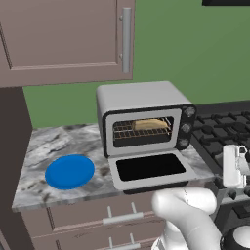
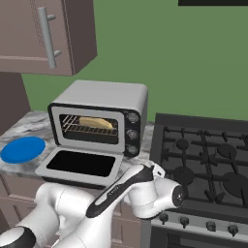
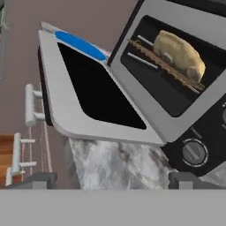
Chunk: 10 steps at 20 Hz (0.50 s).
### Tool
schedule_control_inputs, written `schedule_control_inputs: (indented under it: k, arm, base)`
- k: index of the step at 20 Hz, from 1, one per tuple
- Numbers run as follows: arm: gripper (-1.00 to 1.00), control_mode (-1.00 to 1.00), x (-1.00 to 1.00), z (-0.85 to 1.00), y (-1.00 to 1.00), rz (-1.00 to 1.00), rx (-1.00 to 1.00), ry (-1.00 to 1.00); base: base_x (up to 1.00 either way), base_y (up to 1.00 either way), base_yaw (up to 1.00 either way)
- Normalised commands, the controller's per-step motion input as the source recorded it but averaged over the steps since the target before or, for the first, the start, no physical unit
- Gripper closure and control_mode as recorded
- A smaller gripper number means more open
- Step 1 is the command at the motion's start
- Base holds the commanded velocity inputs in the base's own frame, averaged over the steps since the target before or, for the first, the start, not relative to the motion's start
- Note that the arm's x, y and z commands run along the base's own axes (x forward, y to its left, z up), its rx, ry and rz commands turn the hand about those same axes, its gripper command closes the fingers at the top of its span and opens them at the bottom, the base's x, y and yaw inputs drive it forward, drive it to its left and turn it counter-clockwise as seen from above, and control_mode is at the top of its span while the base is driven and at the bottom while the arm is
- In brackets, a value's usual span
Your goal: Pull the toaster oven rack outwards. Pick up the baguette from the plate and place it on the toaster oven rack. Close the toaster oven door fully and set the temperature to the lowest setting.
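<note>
door point(image 3: 88, 95) down — baguette point(image 3: 180, 54) (on rack point(image 3: 165, 66)) inside

Baguette point(image 2: 98, 122) lies on the toaster oven rack point(image 2: 77, 127) — door point(image 2: 80, 165) down.

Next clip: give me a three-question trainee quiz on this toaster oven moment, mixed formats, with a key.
1. True or false: the toaster oven door is shut.
2. Where is the baguette now?
A. on the plate
B. on the toaster oven rack
C. in the tool
3. Fill in: the blue plate lies on the marble counter, on the oven's ____ side in the left base view.

Key:
1. False; the door lies folded down flat in front of the toaster oven.
2. B; it rests on the toaster oven rack inside the cavity, and the plate is bare.
3. left
</note>
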Motion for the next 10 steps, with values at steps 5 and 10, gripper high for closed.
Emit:
schedule_control_inputs:
  k: [5, 10]
  arm:
    - [-1.0, -1.0, 0.0, -0.01, 0.27, 0.06, 0.0, -0.39]
    - [-1.0, -1.0, 0.0, 0.0, 0.32, 0.09, 0.0, -0.36]
  base:
    - [0.0, 0.0, 0.0]
    - [0.0, 0.0, 0.0]
